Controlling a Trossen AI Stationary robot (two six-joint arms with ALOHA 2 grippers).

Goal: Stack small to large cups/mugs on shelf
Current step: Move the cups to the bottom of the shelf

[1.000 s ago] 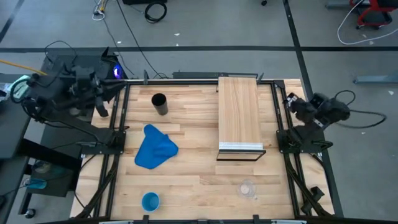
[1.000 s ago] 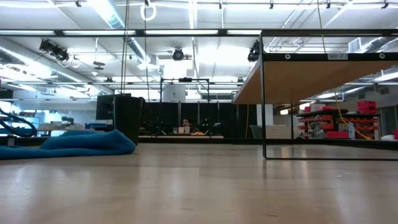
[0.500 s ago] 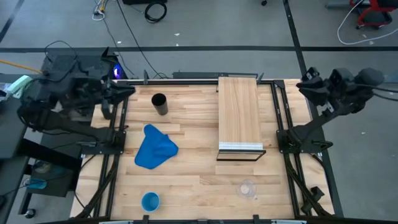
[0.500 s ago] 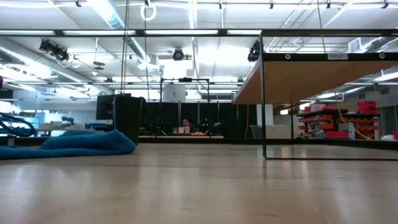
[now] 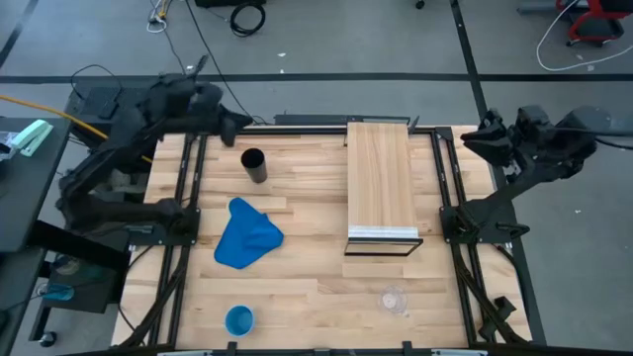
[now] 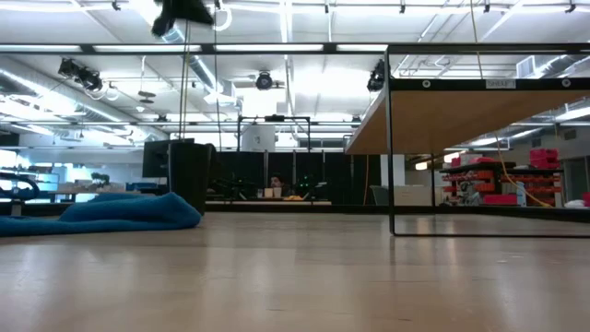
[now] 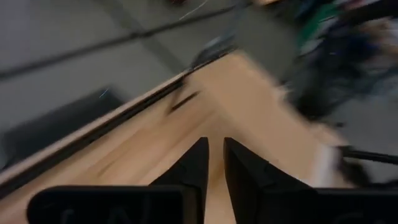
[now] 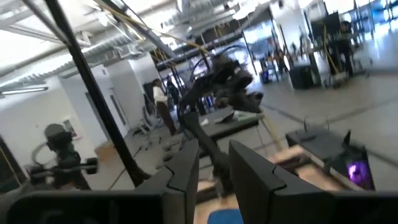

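Observation:
The black cup [image 5: 254, 164] stands upright on its base near the table's far left; in the low view the black cup [image 6: 189, 175] stands behind the blue cloth. The light-blue cup [image 5: 238, 319] stands at the near left edge. The clear cup [image 5: 394, 299] stands near the shelf's front. The shelf [image 5: 381, 183] runs from the far edge toward the near side, its silver edge nearest, and rests on its black frame [image 6: 391, 148]. My left gripper [image 5: 232, 127] [image 7: 214, 155] hangs high over the far-left corner, fingers almost together, empty. My right gripper [image 5: 473, 138] [image 8: 214, 162] is raised beyond the table's right edge, slightly open, empty.
A crumpled blue cloth [image 5: 245, 234] [image 6: 101, 212] lies on the table's left half, between the black cup and the light-blue cup. Black frame rails [image 5: 193, 188] run along both sides of the table. Bare wood lies between the cloth and the shelf.
My left arm has come down from beside the table's left edge and swung right, its gripper now high above the far-left corner near the black cup. My right arm has unfolded and lifted toward the far edge, staying outside the table's right edge. No cup has moved.

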